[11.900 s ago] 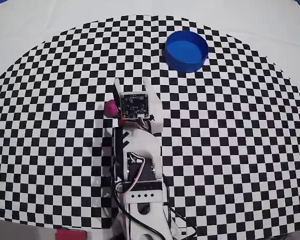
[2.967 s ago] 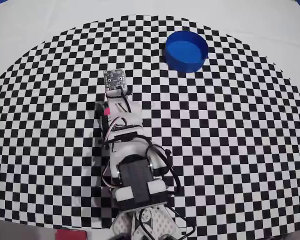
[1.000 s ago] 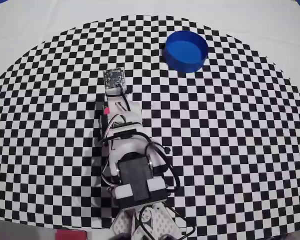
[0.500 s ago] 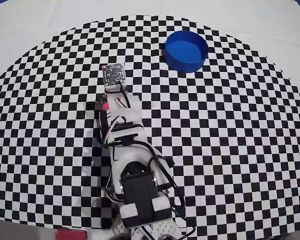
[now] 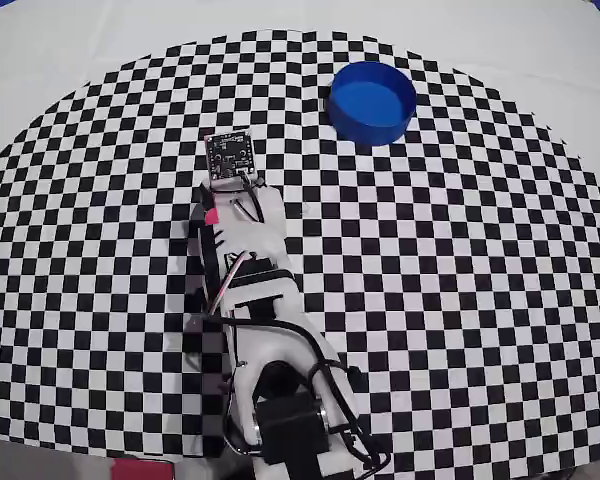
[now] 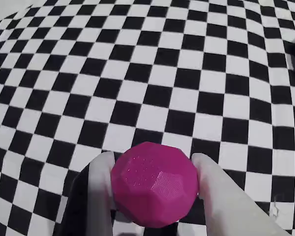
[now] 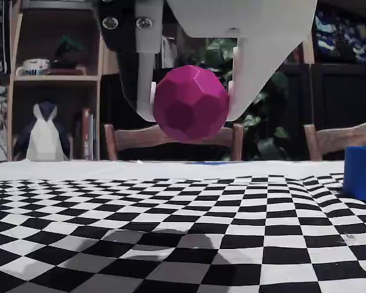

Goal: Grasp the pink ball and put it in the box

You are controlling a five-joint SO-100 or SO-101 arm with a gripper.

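1. The hand [image 7: 191, 107] is closed around the pink ball [image 7: 191, 104], one white finger pressed to each side of it, and in the fixed view the ball hangs clear above the checkered cloth [image 7: 171, 232] with open air beneath it.
2. Wrist view: the faceted magenta ball [image 6: 155, 191] fills the gap between the two fingers [image 6: 101, 191] at the 6 o'clock edge of the picture, with black and white squares spreading out beyond it.
3. From overhead only a sliver of the pink ball [image 5: 210, 216] peeks out at the upper left corner of the small circuit board [image 5: 228, 157] that sits at the arm's tip.
4. The arm reaches up the picture from its base at 6 o'clock, and its tip ends left of centre on the cloth [image 5: 460, 300].
5. The box [image 5: 372, 102], a round bright blue container, stands on the cloth at about 2 o'clock from the hand in the overhead view, well apart from it.
6. In the fixed view, the box [image 7: 361, 173] shows only as a blue wall at the 3 o'clock edge.
7. Behind the counter [image 7: 140, 168] in that view, wooden chairs [image 7: 171, 139] and a bookshelf [image 7: 49, 73] stand, with a penguin figure [image 7: 44, 133] at the bottom of the shelf.
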